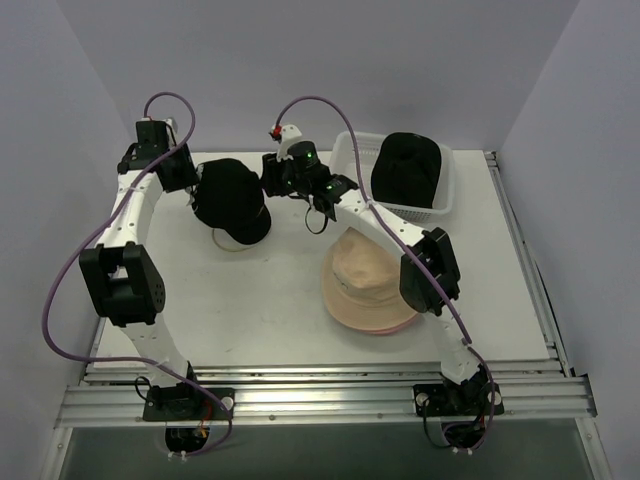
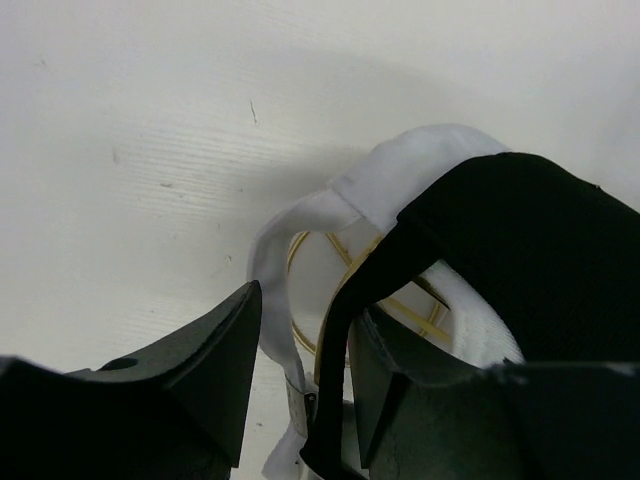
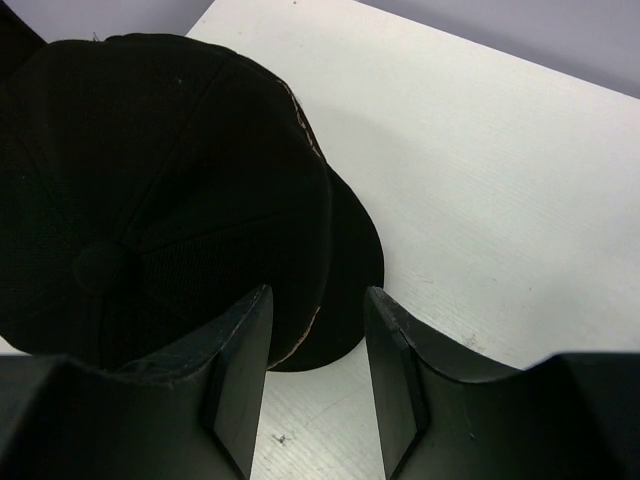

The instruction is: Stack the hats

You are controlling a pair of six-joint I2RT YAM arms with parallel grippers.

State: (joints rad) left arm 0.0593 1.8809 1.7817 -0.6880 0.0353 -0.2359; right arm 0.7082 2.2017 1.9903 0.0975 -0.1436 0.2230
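Observation:
A black cap sits at the back left on top of a white cap, whose edge peeks out below it. In the left wrist view the white cap holds a gold wire frame. My left gripper is open at the cap's left, with the black cap's rear strap between its fingers. My right gripper is open at the cap's right, its jaws just short of the black cap's brim. A tan bucket hat lies on a pink hat.
A white mesh basket at the back right holds a black bucket hat. A thin black cable loop hangs from my right arm. Grey walls close in the table on three sides.

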